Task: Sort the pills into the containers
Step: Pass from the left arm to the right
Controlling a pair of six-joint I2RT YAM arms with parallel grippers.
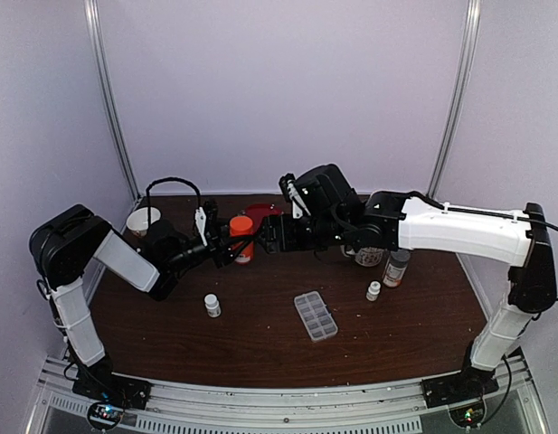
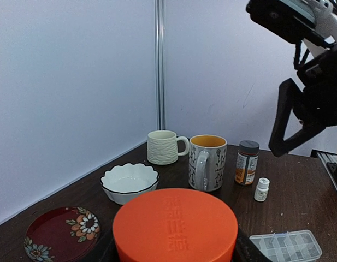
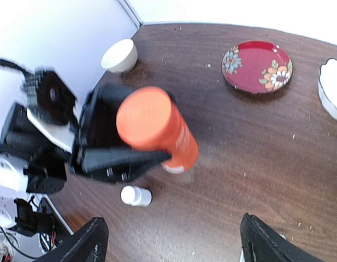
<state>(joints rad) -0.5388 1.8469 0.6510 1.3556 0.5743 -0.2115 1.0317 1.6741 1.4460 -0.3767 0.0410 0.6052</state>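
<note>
My left gripper is shut on an orange bottle and holds it upright above the table. The bottle's orange cap fills the bottom of the left wrist view. My right gripper hangs open just right of the bottle. In the right wrist view its fingers stand wide apart, with the bottle beyond them and nothing between them. The clear pill organizer lies flat on the table in front, its lid down. No pills show.
One small white bottle stands under the left arm and another near a brown-capped bottle. A patterned mug, a ribbed cream mug, a white bowl and a red flowered plate stand behind. A cream cup stands back left.
</note>
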